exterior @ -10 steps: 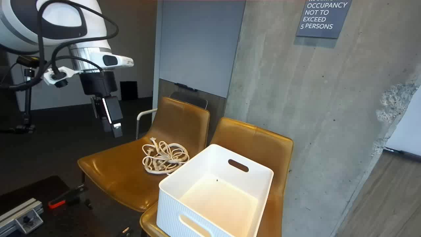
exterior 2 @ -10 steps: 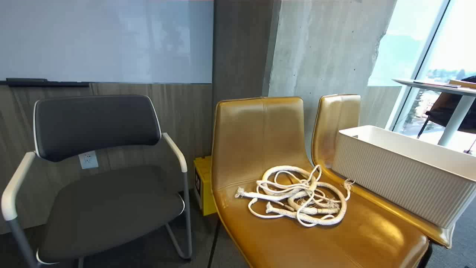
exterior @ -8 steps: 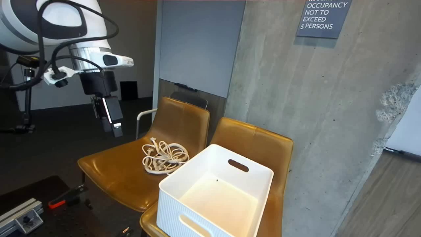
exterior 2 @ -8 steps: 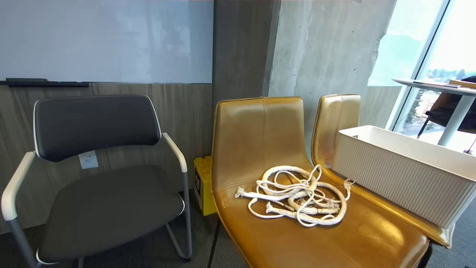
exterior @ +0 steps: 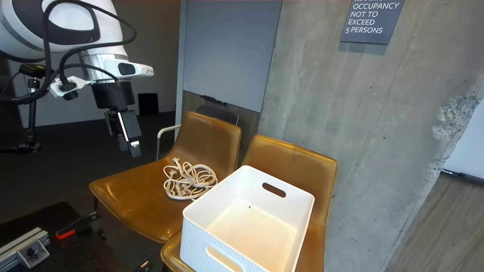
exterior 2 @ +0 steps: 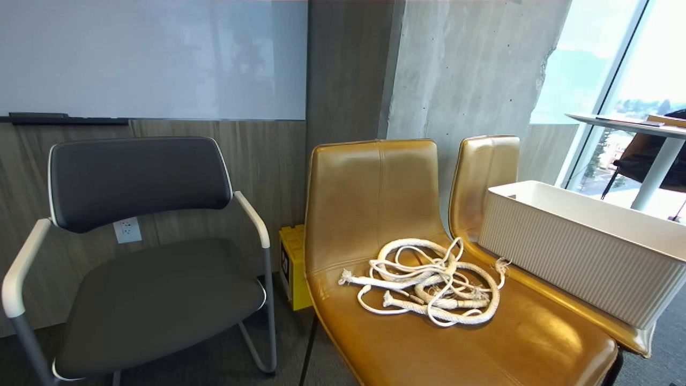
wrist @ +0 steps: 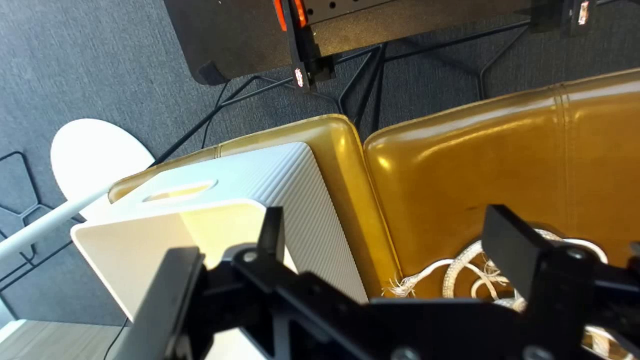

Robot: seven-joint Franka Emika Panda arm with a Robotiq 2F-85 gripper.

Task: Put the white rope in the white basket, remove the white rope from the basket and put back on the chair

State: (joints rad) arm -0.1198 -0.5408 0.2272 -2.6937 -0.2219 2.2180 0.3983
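The white rope lies in a loose tangled coil on the seat of a tan leather chair (exterior: 132, 196); the rope shows in both exterior views (exterior: 186, 181) (exterior 2: 471, 320). In the wrist view the rope (wrist: 454, 272) is partly hidden behind a finger and the gripper body. The white basket (exterior: 204, 238) stands on the second tan chair beside it, with nothing inside; it also shows in an exterior view (exterior 2: 579, 252) and the wrist view (wrist: 320, 225). My gripper (exterior: 129, 148) is open and empty, well above the chairs. In the wrist view its fingers (wrist: 387, 214) are wide apart.
A grey chair with white arms (exterior 2: 155, 300) stands beside the rope's chair. A yellow box (exterior 2: 296, 268) is on the floor behind. A concrete wall (exterior: 363, 132) rises behind the chairs. A dark table (wrist: 240, 45) with a red-and-black clamp (wrist: 295, 40) faces the seats.
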